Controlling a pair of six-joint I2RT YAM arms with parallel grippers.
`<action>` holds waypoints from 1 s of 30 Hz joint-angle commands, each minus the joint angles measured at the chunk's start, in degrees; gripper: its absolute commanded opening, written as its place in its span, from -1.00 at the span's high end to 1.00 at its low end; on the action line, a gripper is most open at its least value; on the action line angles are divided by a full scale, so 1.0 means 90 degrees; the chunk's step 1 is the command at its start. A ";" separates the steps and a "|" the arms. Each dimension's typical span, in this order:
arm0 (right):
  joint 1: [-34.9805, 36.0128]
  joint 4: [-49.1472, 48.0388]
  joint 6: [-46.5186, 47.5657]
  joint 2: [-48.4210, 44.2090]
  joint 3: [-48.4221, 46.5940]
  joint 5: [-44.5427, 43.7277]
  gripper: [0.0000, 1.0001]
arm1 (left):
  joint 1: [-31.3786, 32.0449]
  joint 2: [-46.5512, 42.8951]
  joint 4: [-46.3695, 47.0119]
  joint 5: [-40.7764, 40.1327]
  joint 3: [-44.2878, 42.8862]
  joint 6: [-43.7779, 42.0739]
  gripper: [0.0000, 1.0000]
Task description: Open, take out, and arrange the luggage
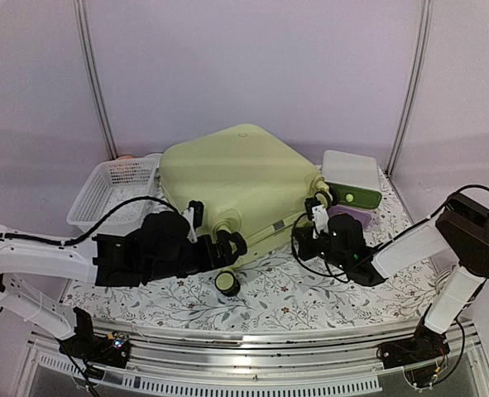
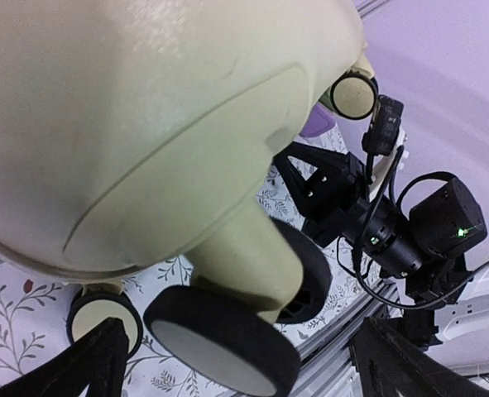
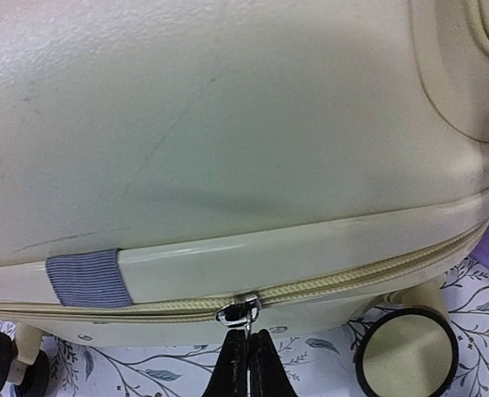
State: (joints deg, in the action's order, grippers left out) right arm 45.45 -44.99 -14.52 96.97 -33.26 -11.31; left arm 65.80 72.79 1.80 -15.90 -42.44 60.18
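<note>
Right wrist alone shows claw (image 3: 246, 341) prob. pinching luggage (image 3: 227, 124) zip pull (image 3: 241, 312).

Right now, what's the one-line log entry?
luggage: closed | right gripper: shut on zipper pull | left gripper: open around wheel

**Suitcase (image 1: 236, 178) mid-table, basket (image 1: 116, 194) and box (image 1: 352, 178) flanking**

On the table (image 1: 310, 298), at centre, on its broad side: suitcase, wheels toward 6 o'clock. At its 9 o'clock, just beside it: basket. At its 3 o'clock, just beside a corner wheel: box. At 6 o'clock, against the wheeled edge: left gripper (image 1: 230, 246), fingers spread either side of a wheel (image 2: 223, 343). At 4 o'clock, before the box: right gripper (image 1: 314, 217), pinched on the zip pull (image 3: 242, 313) along the seam.
</note>
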 commanded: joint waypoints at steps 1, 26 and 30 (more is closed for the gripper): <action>-0.0328 0.0644 0.0146 -0.0146 -0.0015 -0.0659 0.97 | 0.0080 0.0273 -0.0111 -0.0479 -0.0432 0.0540 -0.97; -0.1207 0.1963 0.0743 -0.1649 0.0234 0.0063 0.08 | -0.0555 0.0718 0.0205 -0.1008 -0.0519 0.0324 -0.91; -0.1212 0.2122 0.0956 -0.2346 0.0420 0.0648 -0.19 | -0.0671 0.0618 0.0151 -0.0973 -0.0451 0.0207 -0.91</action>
State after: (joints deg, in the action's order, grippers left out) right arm 34.72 -26.96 -8.86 81.17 -30.74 -11.46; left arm 63.44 77.76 1.72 -21.61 -46.26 65.84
